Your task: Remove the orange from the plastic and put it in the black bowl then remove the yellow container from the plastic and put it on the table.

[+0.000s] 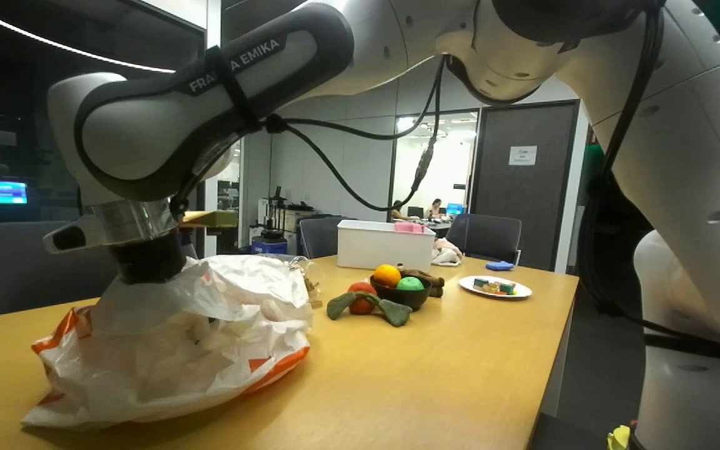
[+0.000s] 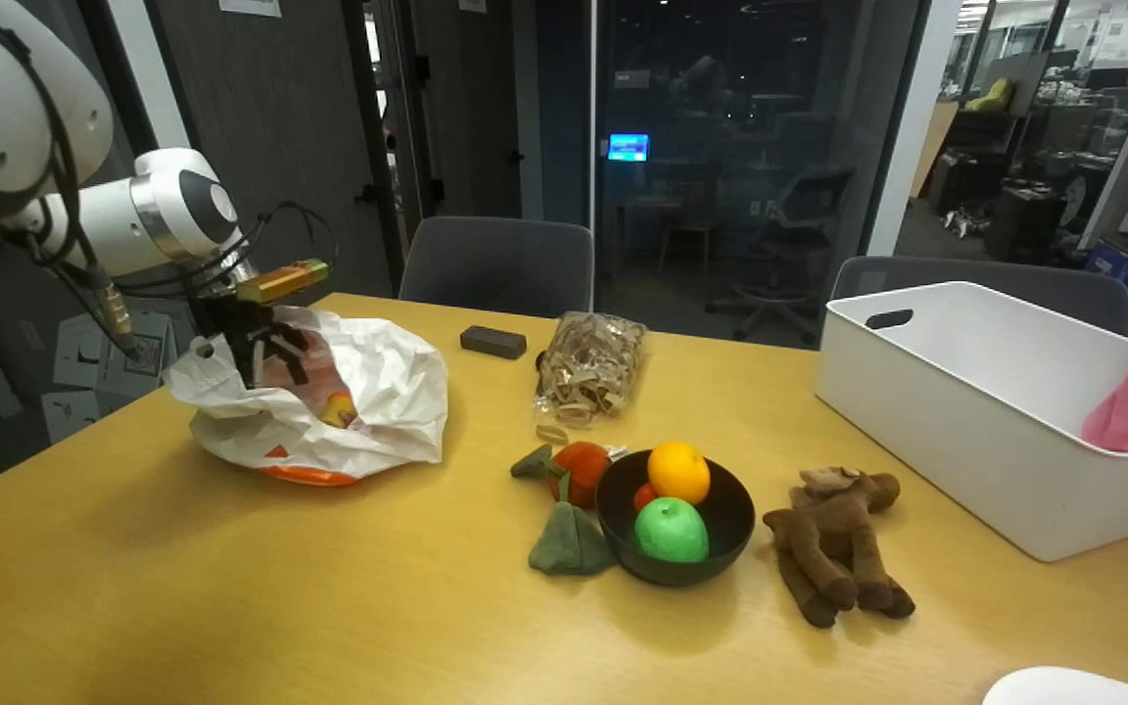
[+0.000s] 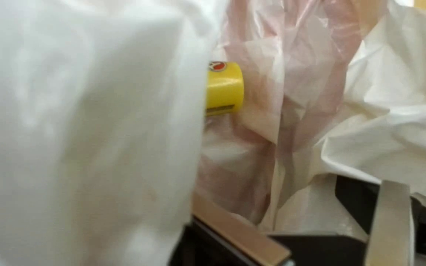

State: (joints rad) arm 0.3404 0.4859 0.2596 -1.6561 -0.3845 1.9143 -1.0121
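The white plastic bag (image 1: 172, 369) lies on the table with its mouth open; it also shows in an exterior view (image 2: 388, 372) and fills much of the wrist view (image 3: 105, 129). The yellow container (image 3: 226, 88) lies inside it, partly hidden by a bag fold; a yellow and red bit of it shows in an exterior view (image 2: 339, 409). My gripper (image 2: 275, 370) is inside the bag mouth, fingers apart with nothing between them, also in the wrist view (image 3: 296, 210). The orange (image 2: 679, 473) sits in the black bowl (image 2: 667, 573) with a green fruit (image 2: 672, 530).
A red plush (image 2: 582, 472) with green leaves lies against the bowl. A brown plush toy (image 2: 838, 539), a white bin (image 2: 956, 441), a clear packet (image 2: 591, 362), a dark block (image 2: 493, 342) and a white plate (image 1: 469, 289) are on the table (image 1: 410, 387).
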